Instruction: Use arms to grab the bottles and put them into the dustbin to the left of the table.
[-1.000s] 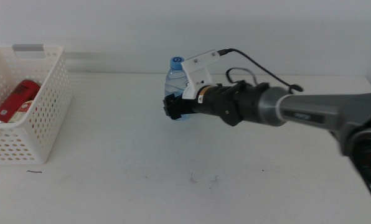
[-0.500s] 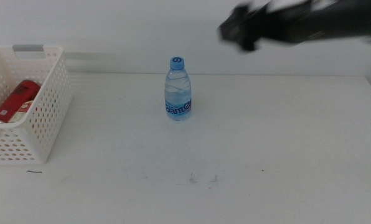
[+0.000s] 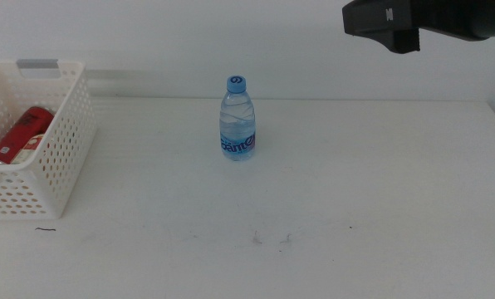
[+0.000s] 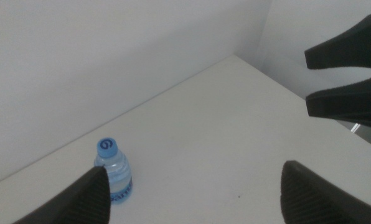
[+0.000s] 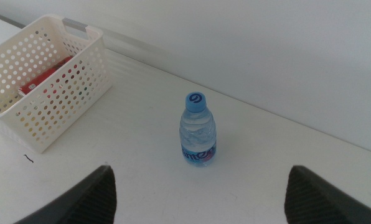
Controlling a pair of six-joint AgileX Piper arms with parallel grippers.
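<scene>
Now water bottle [image 3: 238, 120] upright — alone.

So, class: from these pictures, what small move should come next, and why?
Probably lower the right gripper, jaws open, toward the water bottle. It stands upright and alone on the table, while a red can already lies in the dustbin.

I read little here. The water bottle [image 3: 237, 123] carries a blue label with dark blue lettering and a red mark, too blurred for me to spell out. Its blue cap [image 5: 197, 101] bears a dark blue looped logo resembling a "G" or "9". The red can [image 3: 20, 135] in the white dustbin [image 3: 61, 154] shows white print I cannot read.
</scene>
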